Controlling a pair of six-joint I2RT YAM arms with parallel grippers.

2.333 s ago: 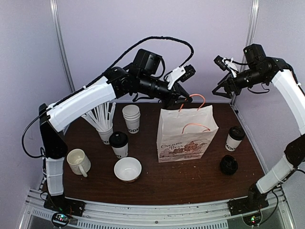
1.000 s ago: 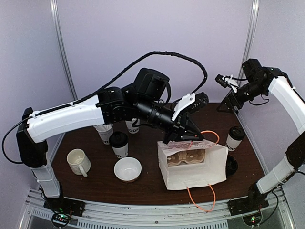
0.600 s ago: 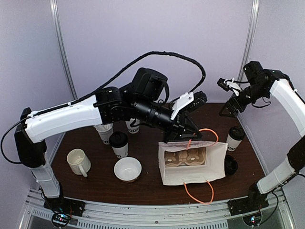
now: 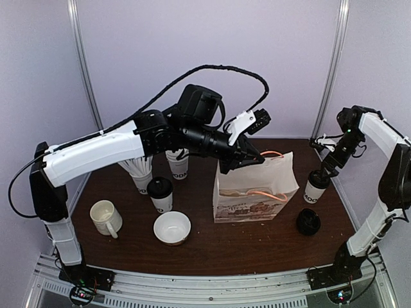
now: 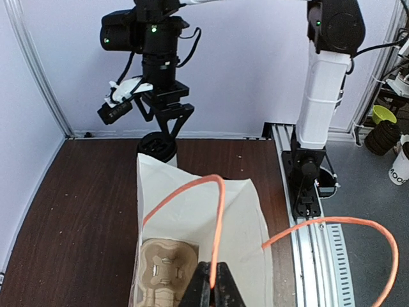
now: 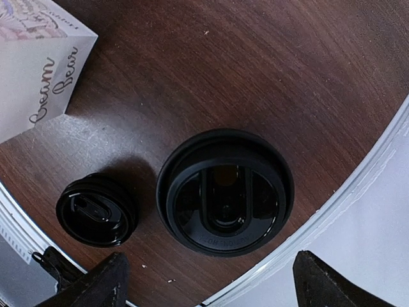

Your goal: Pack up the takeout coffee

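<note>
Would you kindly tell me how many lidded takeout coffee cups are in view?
2. One lidded cup stands left of the paper bag; the other stands right of the bag, beneath the right gripper. The bag's interior is partly hidden.

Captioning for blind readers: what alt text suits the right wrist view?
Top-down: a takeout cup's round black plastic lid on a dark wooden table, the open right gripper above it. Smaller loose black lid at left; white printed paper bag's corner top-left.

Bag (image 4: 253,189) mid-table, cup tray (image 5: 167,275) inside it. First lidded cup (image 4: 315,187) right of bag, loose lid (image 4: 308,221) just before it. Second lidded cup (image 4: 160,194) left of bag; bowl (image 4: 172,227) before it, mug (image 4: 105,217) further left, cup stack (image 4: 178,162) behind.
</note>
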